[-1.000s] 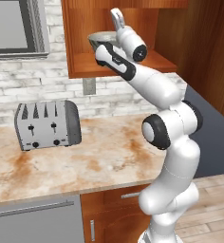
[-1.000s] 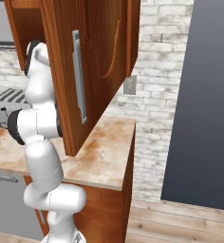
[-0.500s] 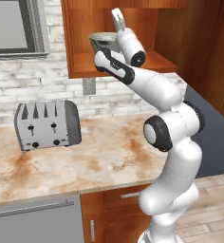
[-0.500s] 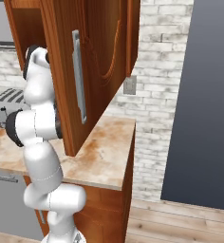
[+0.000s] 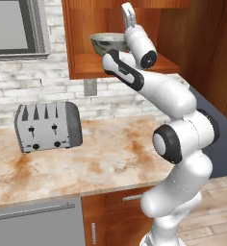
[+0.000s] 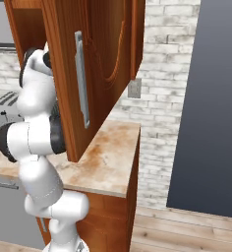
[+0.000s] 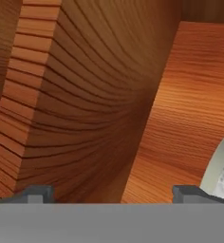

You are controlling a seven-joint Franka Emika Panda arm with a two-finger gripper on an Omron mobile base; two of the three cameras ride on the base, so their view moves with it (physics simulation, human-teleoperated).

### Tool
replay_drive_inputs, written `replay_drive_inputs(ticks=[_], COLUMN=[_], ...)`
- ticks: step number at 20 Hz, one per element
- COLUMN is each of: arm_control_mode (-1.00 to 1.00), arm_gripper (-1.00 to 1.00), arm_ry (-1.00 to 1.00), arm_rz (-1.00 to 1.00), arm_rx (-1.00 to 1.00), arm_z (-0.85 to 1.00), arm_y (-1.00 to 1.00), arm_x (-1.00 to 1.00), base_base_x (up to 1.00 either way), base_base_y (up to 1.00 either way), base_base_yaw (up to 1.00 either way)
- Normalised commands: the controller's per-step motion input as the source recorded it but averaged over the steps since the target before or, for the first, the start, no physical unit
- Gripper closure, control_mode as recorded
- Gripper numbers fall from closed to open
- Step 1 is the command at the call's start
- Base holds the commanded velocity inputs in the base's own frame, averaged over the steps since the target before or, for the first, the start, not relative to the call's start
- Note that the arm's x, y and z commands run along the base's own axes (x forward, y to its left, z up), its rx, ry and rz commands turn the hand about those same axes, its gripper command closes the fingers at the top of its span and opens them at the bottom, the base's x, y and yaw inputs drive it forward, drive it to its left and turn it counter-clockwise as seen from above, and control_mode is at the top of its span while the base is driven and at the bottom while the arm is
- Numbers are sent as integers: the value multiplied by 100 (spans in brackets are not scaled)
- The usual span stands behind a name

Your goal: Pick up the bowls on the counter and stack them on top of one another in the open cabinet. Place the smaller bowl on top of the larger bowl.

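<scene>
Marble-look counter with toaster, brick wall, gripper released inside open cabinet

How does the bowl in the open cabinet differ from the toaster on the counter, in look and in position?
1. The bowl stands high, on the shelf of the open cabinet; the toaster stands lower, on the counter.
2. The bowl is round and open at the top; the toaster is boxy, with slots on top.
3. The bowl looks pale grey-green; the toaster is silver with dark ends.

Both stand upright.
</scene>
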Motion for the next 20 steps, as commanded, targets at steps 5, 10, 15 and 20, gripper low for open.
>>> replay_drive_inputs(ticks=[5,10,15,20], arm_control_mode=[-100,-100,-100,-100], arm_gripper=[-100,-100,-100,-100], arm_ry=[6,7,5,4], arm_rz=[1,0,0,0], arm_rx=[8,5,2,0], arm_z=[24,15,10,1], arm_y=[-13,-5,-1,11], arm_x=[-62,-62,-62,-62], base_base_x=[0,0,0,0], base_base_y=[0,0,0,0], base_base_yaw=[0,0,0,0])
